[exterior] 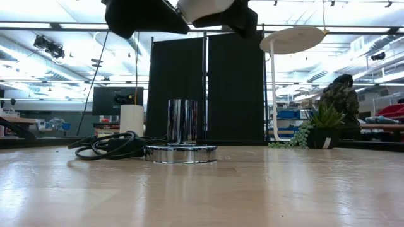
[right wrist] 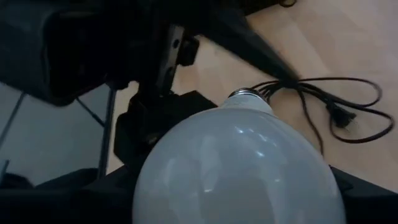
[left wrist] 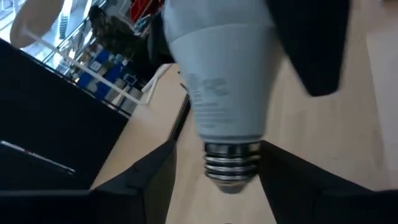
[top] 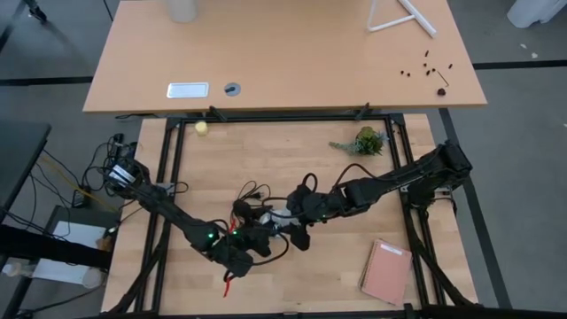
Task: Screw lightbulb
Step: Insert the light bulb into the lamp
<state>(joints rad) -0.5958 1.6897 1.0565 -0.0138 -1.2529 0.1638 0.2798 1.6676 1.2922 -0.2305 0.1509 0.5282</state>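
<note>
The white frosted lightbulb [left wrist: 224, 81] is held in the air by my right gripper [right wrist: 236, 205], which is shut on its globe [right wrist: 239, 165]. In the high view the bulb [top: 282, 215] is at the table's middle. My left gripper [left wrist: 217, 186] is open, with one finger on either side of the bulb's silvery screw base [left wrist: 232, 165]; I cannot tell whether they touch it. The round silver socket disc [exterior: 182, 152] with its chrome post rests flat on the table below the bulb [exterior: 205, 7]. Its black cord [exterior: 107, 145] lies coiled beside it. My right gripper pinches the bulb's round globe [right wrist: 186, 186] between its two fingers, whose dark side [left wrist: 314, 50] shows against the glass in the left wrist view. The bulb is lifted clear of the table, and its screw base [right wrist: 249, 93] points away from this gripper, toward my left gripper.
A small potted plant [top: 363, 140] stands at the far right of the work board. A pink notebook [top: 387, 270] lies near the right front. A small yellow ball [top: 202, 128] sits at the far left. The cord's plug end [right wrist: 339, 115] lies on the wood.
</note>
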